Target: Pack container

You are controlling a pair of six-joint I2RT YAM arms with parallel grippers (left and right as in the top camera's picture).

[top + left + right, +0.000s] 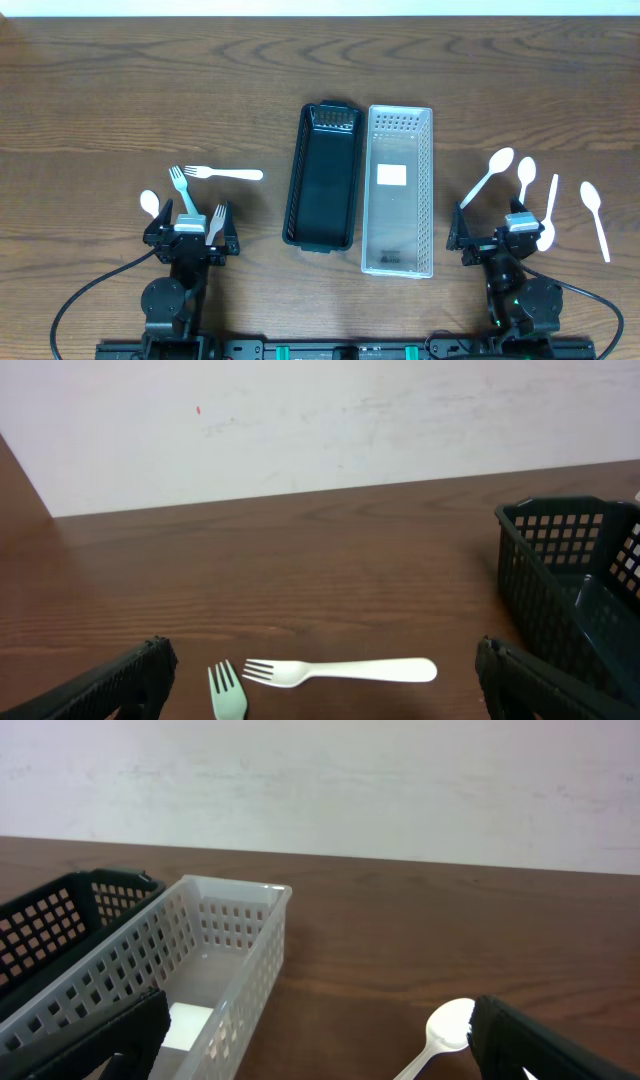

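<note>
A black mesh basket point(320, 175) and a clear perforated basket point(398, 190) stand side by side at the table's centre, both empty apart from a white label in the clear one. A white fork point(225, 174), a pale green fork point(183, 190), a third fork point(215, 222) and a white spoon point(149, 203) lie at the left. Several white spoons point(487, 177) lie at the right. My left gripper point(190, 235) is open and empty near the forks. My right gripper point(500, 240) is open and empty near the spoons.
The left wrist view shows the white fork point(340, 671), the green fork's tines point(227, 693) and the black basket's end point(570, 580) beyond my right jaw. The right wrist view shows the clear basket point(200, 970), a spoon point(445, 1030) and open jaws point(318, 1010).
</note>
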